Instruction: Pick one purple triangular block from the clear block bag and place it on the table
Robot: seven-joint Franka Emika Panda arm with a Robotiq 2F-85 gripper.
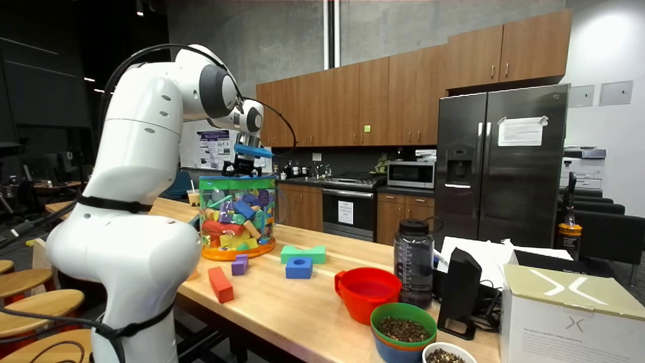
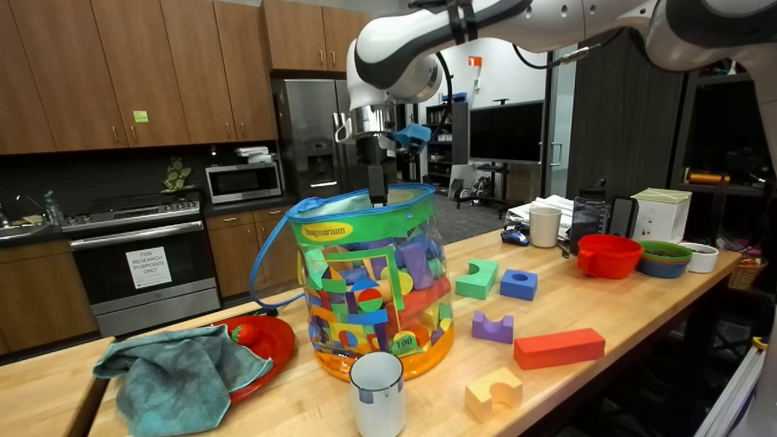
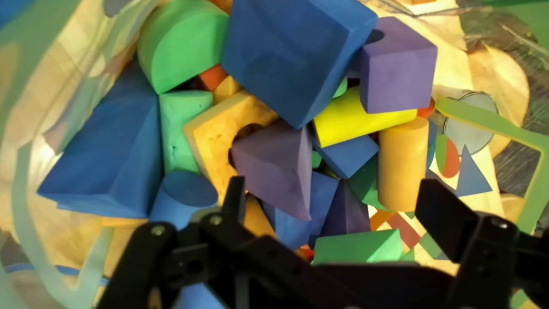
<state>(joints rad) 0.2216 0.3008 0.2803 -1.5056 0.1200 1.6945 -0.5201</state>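
Wrist view alone is clearly showing the purple triangular block (image 3: 274, 165): it is lying inside the clear block bag (image 2: 388, 226), partly hiding a tan block (image 3: 214, 133). An exterior view alone is showing a white mug (image 2: 377, 406) standing on the bench (image 2: 437, 400) near the bag. Arm (image 1: 146, 106) is arching high; hand (image 3: 339, 208) is pointing down at the bag's mouth, 2 fingers (image 3: 234, 197) standing wide apart.
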